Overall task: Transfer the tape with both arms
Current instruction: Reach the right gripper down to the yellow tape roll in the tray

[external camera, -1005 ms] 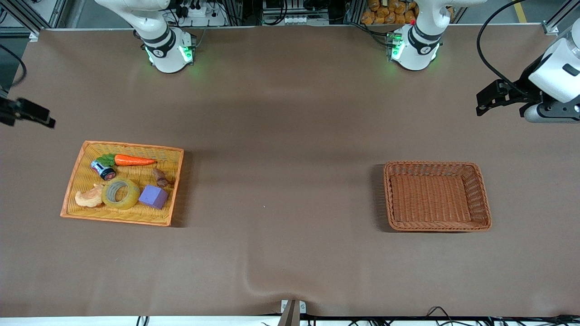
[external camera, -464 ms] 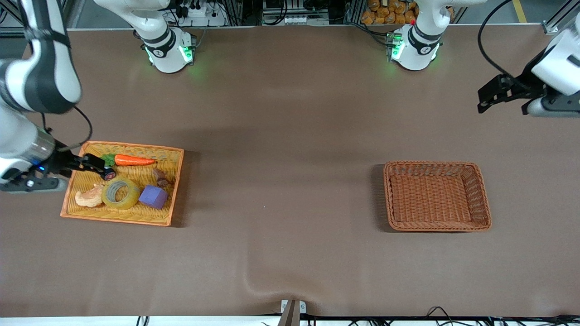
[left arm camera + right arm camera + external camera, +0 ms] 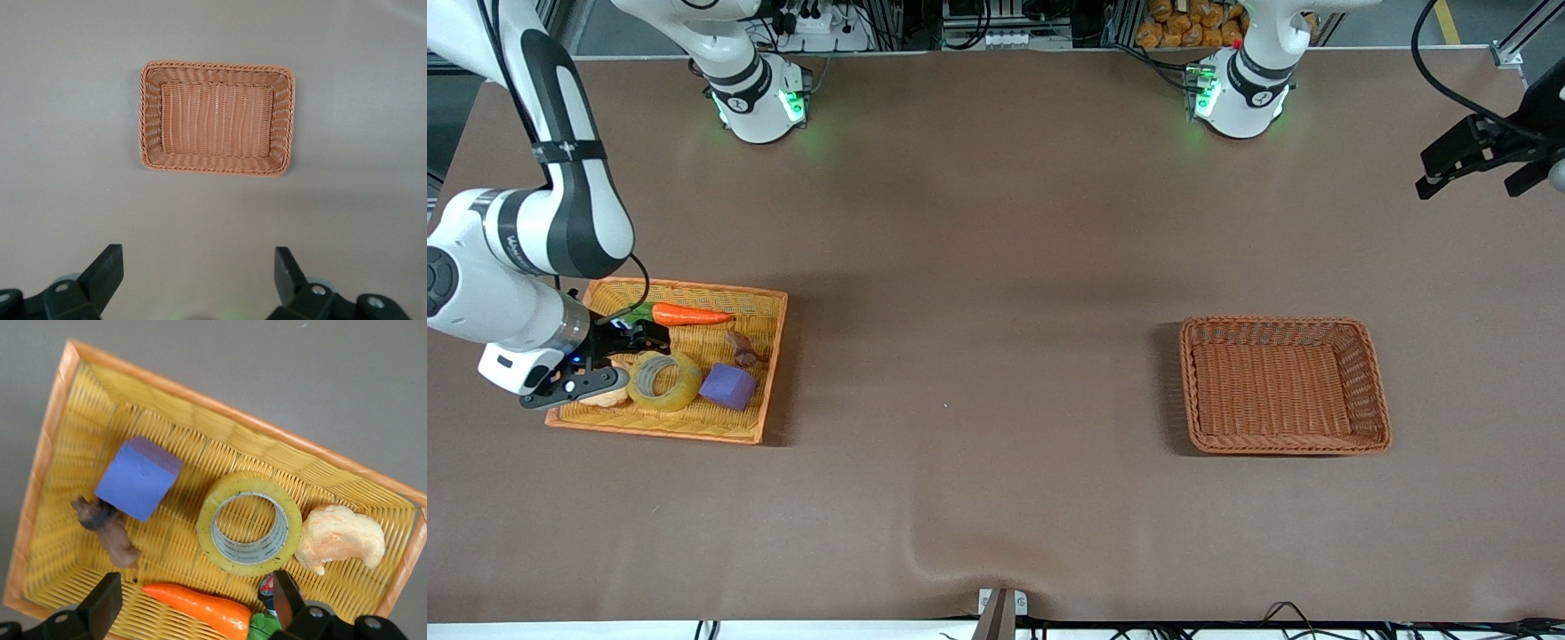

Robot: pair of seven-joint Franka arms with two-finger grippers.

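**Clerk:** Item one, the task's thing?

**Keeper:** A yellowish translucent ring-shaped roll of tape (image 3: 663,380) with a grey-white inner core is recorded lying flat in the yellow woven tray with an orange rim (image 3: 685,434), toward the right arm's end of the table. In the right wrist view the roll (image 3: 249,523) is seen whole and untouched.

**Clerk:** Other contents of that tray?

**Keeper:** A purple foam cube (image 3: 727,386) is listed just beside the roll. A pale orange croissant-shaped piece (image 3: 340,539) is set against the roll's rim at the end of the tray away from the cube. An orange toy carrot with green leaves (image 3: 685,314) is placed farther from the front camera than the roll. A small brown animal figure (image 3: 744,348) is noted near the cube, and a small red, white and black object (image 3: 269,587) beside the carrot's leaves is only partly seen.

**Clerk:** Tools?

**Keeper:** The black two-finger right gripper (image 3: 637,339) is held over the tray, above the spot next to the carrot's leaves, its fingers (image 3: 102,607) spread apart with nothing between them. The black two-finger left gripper (image 3: 1467,166) is held high over the left arm's end of the table; its fingers (image 3: 103,275) are likewise parted and nothing is held.

**Clerk:** Remaining stock?

**Keeper:** One brown rectangular wicker basket (image 3: 1285,441) is entered, standing well apart from the tray.
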